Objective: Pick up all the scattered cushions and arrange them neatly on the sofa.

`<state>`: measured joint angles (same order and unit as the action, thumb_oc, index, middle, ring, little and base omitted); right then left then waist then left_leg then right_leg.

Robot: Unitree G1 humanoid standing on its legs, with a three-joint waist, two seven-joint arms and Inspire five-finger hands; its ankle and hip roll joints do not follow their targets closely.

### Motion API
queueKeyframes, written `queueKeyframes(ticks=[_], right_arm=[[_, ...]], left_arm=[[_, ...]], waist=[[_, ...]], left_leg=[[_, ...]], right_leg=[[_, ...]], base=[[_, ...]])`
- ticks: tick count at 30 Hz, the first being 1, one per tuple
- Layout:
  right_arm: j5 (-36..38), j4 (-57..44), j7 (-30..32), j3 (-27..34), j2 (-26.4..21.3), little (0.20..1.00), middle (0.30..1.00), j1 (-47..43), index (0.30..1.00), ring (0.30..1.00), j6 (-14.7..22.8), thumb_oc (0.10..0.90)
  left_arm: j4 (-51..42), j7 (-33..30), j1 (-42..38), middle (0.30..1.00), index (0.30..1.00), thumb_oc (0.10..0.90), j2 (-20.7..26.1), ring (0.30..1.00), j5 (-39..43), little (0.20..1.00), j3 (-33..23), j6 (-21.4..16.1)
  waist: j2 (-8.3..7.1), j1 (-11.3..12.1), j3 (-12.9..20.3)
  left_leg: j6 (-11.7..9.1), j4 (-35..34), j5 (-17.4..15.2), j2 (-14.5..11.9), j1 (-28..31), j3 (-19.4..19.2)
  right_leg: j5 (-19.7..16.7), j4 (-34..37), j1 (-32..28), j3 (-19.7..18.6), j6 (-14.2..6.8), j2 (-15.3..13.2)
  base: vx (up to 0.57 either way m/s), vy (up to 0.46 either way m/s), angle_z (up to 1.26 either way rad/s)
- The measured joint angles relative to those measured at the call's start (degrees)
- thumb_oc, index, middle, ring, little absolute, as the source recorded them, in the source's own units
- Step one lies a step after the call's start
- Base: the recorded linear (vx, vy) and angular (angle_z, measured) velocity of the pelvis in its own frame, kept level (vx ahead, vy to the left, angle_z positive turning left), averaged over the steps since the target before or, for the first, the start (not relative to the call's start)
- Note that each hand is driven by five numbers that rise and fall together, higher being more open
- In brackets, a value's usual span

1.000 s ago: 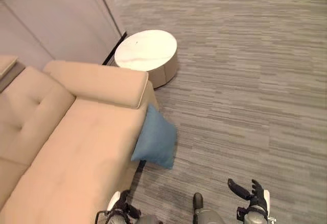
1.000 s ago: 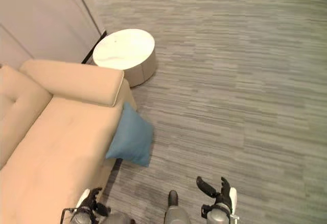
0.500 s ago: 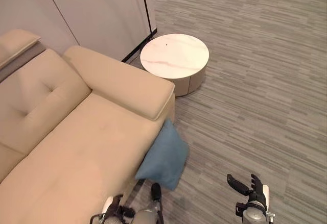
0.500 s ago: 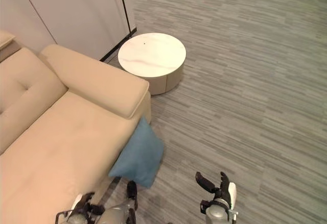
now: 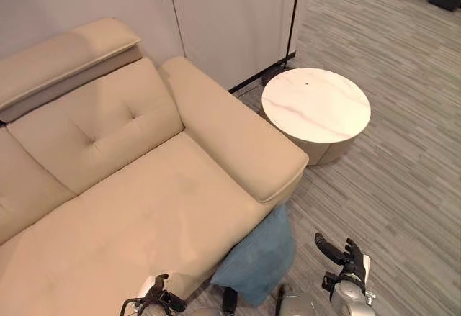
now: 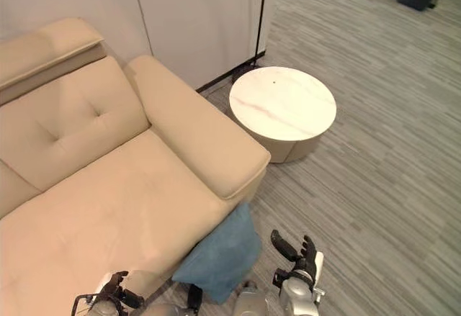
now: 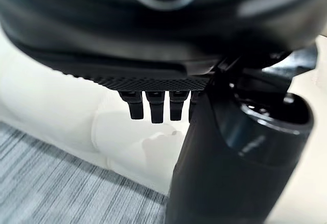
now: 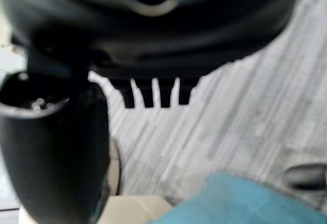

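Observation:
A blue cushion [image 5: 257,260] lies on the floor, leaning against the front corner of the beige sofa [image 5: 144,208] below its armrest. It also shows as a blue patch [image 8: 240,201] in the right wrist view. My right hand [image 5: 344,255] hovers low at the bottom right, just right of the cushion, with fingers spread and open [image 8: 153,92] and nothing in them. My left hand [image 5: 155,296] sits at the bottom edge over the sofa's front, its fingers [image 7: 153,106] straight and holding nothing.
A round white marble-topped side table [image 5: 315,109] stands on the grey striped carpet right of the sofa's armrest. A pale wall with panels rises behind the sofa. Open carpet stretches to the right.
The whole view has swung left and up between frames: the sofa's back now fills the left, while table and cushion sit further right. Both hands have moved and turned, their fingers still open.

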<state>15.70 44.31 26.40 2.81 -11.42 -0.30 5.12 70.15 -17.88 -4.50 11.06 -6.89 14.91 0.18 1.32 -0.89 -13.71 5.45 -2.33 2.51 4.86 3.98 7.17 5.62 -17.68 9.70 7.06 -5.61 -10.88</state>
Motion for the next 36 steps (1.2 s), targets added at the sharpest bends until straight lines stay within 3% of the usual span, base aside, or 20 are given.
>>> queueKeyframes(ticks=[2, 6, 11, 16, 17, 18, 19, 20, 21, 22, 23, 24, 27, 30, 36], right_arm=[[-0.03, 0.42, 0.05, 0.06, 0.7, 0.9, 0.9, 0.4, 0.9, 0.9, -0.01, 0.8], [-0.22, 1.34, 0.02, 0.25, 0.51, 0.9, 0.9, 1.51, 0.9, 0.9, -0.15, 0.8], [-1.82, 2.2, -0.01, 0.39, -1.7, 0.9, 0.9, 1.49, 0.9, 0.9, -0.19, 0.8], [-1.93, 3.41, 0.15, -0.18, -5.11, 0.9, 0.9, -3.38, 0.9, 0.9, -0.04, 0.8], [-2.16, 5.1, 0.5, -1.12, -6.96, 0.9, 0.9, -7.25, 0.9, 0.9, 1.04, 0.8], [-2.14, 4.78, 0.56, -1.04, -8.12, 0.9, 0.9, -9.59, 0.9, 0.9, 0.93, 0.8], [-2.09, 4.81, 1.35, -1.12, -9.82, 0.9, 0.9, -12.32, 0.9, 0.9, 1.02, 0.8], [-1.92, 4.69, 1.88, -0.52, -9.95, 0.9, 0.9, -16.18, 0.9, 0.9, 1.03, 0.8], [-1.88, 4.74, 2.7, -0.71, -10.15, 0.9, 0.9, -20.04, 0.9, 0.9, 1.05, 0.8], [-1.85, 4.55, 2.87, -0.53, -10.65, 0.9, 0.9, -22.85, 0.9, 0.9, 1.18, 0.8], [-1.82, 4.49, 3.11, -0.72, -11.26, 0.9, 0.9, -25.31, 0.9, 0.9, 1.22, 0.8], [-1.48, 4.55, 4.12, -1.26, -11.92, 0.9, 0.9, -27.16, 0.9, 0.9, 1.33, 0.8], [0.75, 5.19, 5.25, -3.55, -12.93, 0.9, 0.9, -33.11, 0.9, 0.9, 1.41, 0.8], [3.51, 7.17, 5.0, -7.47, -13.66, 0.9, 0.9, -42.27, 0.9, 0.9, 2.93, 0.8], [8.78, 9.48, 1.29, -14.68, -13.78, 0.9, 0.9, -52.74, 0.9, 0.9, 4.96, 0.8]], left_arm=[[0.82, -0.07, 1.05, 0.9, 0.9, 0.8, -0.01, 0.9, 0.14, 0.9, -0.9, -0.12], [1.09, -0.12, 1.54, 0.9, 0.9, 0.8, -0.51, 0.9, 2.58, 0.9, -2.35, 0.03], [0.4, 0.05, 1.31, 0.9, 0.9, 0.8, -0.84, 0.9, 4.18, 0.9, -1.65, -0.68], [-3.38, -0.01, -0.49, 0.9, 0.9, 0.8, -1.69, 0.9, 8.66, 0.9, -1.19, -1.46], [-10.97, -0.28, -0.92, 0.9, 0.9, 0.8, 0.23, 0.9, 10.99, 0.9, 0.8, -2.06], [-13.8, -0.23, -2.21, 0.9, 0.9, 0.8, 0.39, 0.9, 11.48, 0.9, 0.91, -3.31], [-18.98, -0.38, -3.62, 0.9, 0.9, 0.8, 1.08, 0.9, 12.91, 0.9, 2.59, -3.6], [-21.61, -0.25, -5.83, 0.9, 0.9, 0.8, 2.28, 0.9, 13.61, 0.9, 3.07, -4.29], [-22.16, -0.35, -9.43, 0.9, 0.9, 0.8, 2.98, 0.9, 14.53, 0.9, 3.1, -4.6], [-21.75, -0.37, -12.43, 0.9, 0.9, 0.8, 2.79, 0.9, 15.81, 0.9, 3.09, -4.87], [-21.69, -0.58, -14.69, 0.9, 0.9, 0.8, 2.03, 0.9, 16.8, 0.9, 3.09, -5.02], [-21.79, -0.92, -17.18, 0.9, 0.9, 0.8, 1.38, 0.9, 18.59, 0.9, 3.34, -5.18], [-22.36, -3.01, -24.13, 0.9, 0.9, 0.8, 1.28, 0.9, 22.94, 0.9, 5.32, -7.66], [-23.11, -4.86, -30.75, 0.9, 0.9, 0.8, 2.04, 0.9, 27.56, 0.9, 5.06, -9.08], [-19.48, -5.87, -38.04, 0.9, 0.9, 0.8, 4.34, 0.9, 36.67, 0.9, 5.39, -10.5]], waist=[[-2.13, 0.06, 0.67], [-1.28, -0.04, 1.36], [-0.18, -0.17, 1.2], [2.26, 0.64, -2.39], [1.69, 0.32, -5.34], [2.52, 0.87, -7.61], [2.76, 1.52, -9.24], [2.41, 1.81, -11.45], [0.45, 1.69, -13.86], [0.13, 1.05, -15.34], [1.09, 0.23, -15.87], [1.48, -0.79, -16.11], [1.99, -0.76, -17.04], [2.28, 0.36, -17.52], [2.82, 0.39, -17.77]], left_leg=[[-1.71, 1.24, -1.86, 0.32, 0.09, 0.68], [-4.52, 3.31, -3.61, -3.35, -2.29, 3.07], [-6.45, 4.34, -3.41, -4.95, -4.58, 5.53], [-9.21, 8.01, -1.88, -5.01, -12.35, 9.28], [-13.32, 10.96, 0.77, -3.64, -18.19, 9.07], [-14.21, 10.83, 2.04, -3.9, -20.0, 8.46], [-13.58, 9.88, -0.93, -5.81, -24.52, 0.72], [-8.35, 11.91, -2.65, -6.71, -28.14, -3.55], [-5.02, 20.79, -6.39, -6.86, -32.93, -7.65], [-4.13, 26.16, -8.07, -6.97, -35.3, -8.71], [-3.92, 25.39, -8.37, -7.65, -35.19, -9.11], [-7.1, 22.89, -6.64, -7.8, -35.62, -9.37], [-7.0, 27.11, -5.77, -7.36, -43.16, -10.25], [-6.73, 32.43, -6.65, -7.73, -51.84, -11.12], [-5.9, 40.56, -8.7, -7.67, -62.5, -11.08]], right_leg=[[-4.6, 7.46, -3.39, -1.02, 0.12, 0.93], [-6.95, 13.05, -6.35, 1.35, 2.43, 5.1], [-6.76, 14.45, -6.74, 4.33, 3.67, 7.02], [-7.27, 13.41, -2.42, 9.52, 5.25, 7.73], [-4.84, 9.05, 3.29, 9.87, 5.6, 5.77], [-5.07, 7.59, 4.77, 10.69, 6.61, 5.84], [-4.71, 4.75, 10.61, 12.33, 9.57, 5.47], [-4.35, 1.7, 14.41, 12.57, 10.69, 4.54], [-2.91, -3.27, 19.27, 12.61, 11.82, 1.69], [-2.2, -6.11, 22.49, 13.16, 11.8, 0.16], [-1.21, -8.25, 24.89, 13.34, 10.5, 0.05], [-0.72, -10.92, 27.7, 12.83, 9.5, -0.84], [-0.82, -14.39, 34.6, 11.85, 8.94, -2.41], [-1.35, -18.02, 43.14, 10.04, 9.74, -2.78], [-0.61, -24.23, 53.06, 8.79, 10.46, -4.1]], base=[[0.06, -0.191, 0.14], [0.03, -0.215, 0.23], [-0.16, -0.204, 0.31], [-0.34, -0.134, 0.55], [-0.3, -0.131, 0.82], [-0.43, -0.166, 0.85], [-0.29, -0.115, 0.56], [-0.33, -0.063, 0.42], [-0.23, -0.01, 0.48], [-0.16, 0.015, 0.46], [-0.14, 0.025, 0.59], [-0.16, 0.032, 0.62], [-0.09, 0.069, 0.28], [-0.04, 0.085, -0.14], [0.01, 0.041, 0.01]])
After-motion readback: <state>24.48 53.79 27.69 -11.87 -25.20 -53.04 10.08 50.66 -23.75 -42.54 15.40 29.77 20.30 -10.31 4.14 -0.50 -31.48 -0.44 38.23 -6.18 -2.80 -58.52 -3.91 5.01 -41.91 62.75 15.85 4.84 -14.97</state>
